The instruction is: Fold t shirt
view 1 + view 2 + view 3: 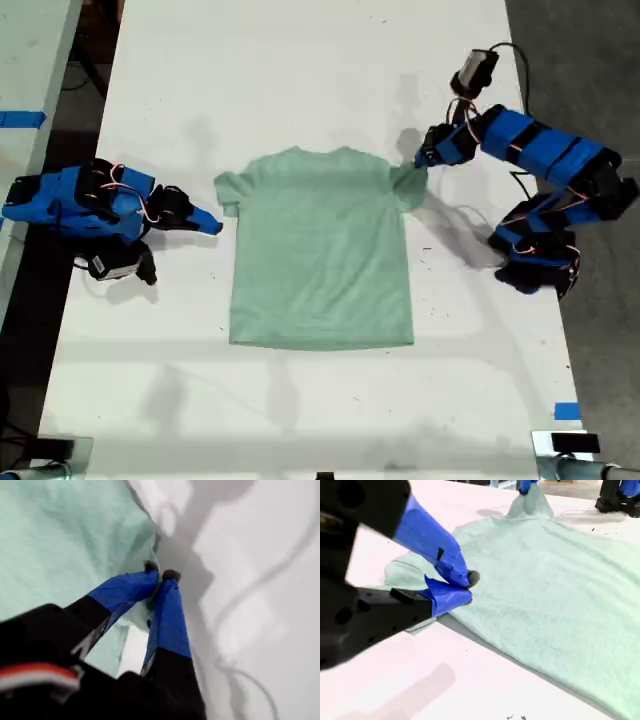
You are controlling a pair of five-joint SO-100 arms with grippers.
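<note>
**Sleeve pinched at one side, other arm low beside the tee**

Cloth first: the pale mint-green short-sleeved cloth t shirt (320, 250) lies spread face-flat in the middle of the long white counter (300, 80), round neck toward the far end in the exterior view and hem toward the near edge.

On the exterior view's right, my first gripper (160, 575) has its blue-taped fingers (172, 615) drawn nearly together on the tip of that side's sleeve (408, 183), a thin fold of cloth caught between them. The sleeve is bunched and raised a little off the counter there. The blue arm behind it bends back toward its base near the counter's right edge in the exterior view.

On the exterior view's left, my second gripper (467, 587) lies low over the counter, pointing at the other sleeve (228, 190). Its fingers (432, 540) are closed, tips meeting, near the edge of that sleeve; no cloth is caught between them.
</note>
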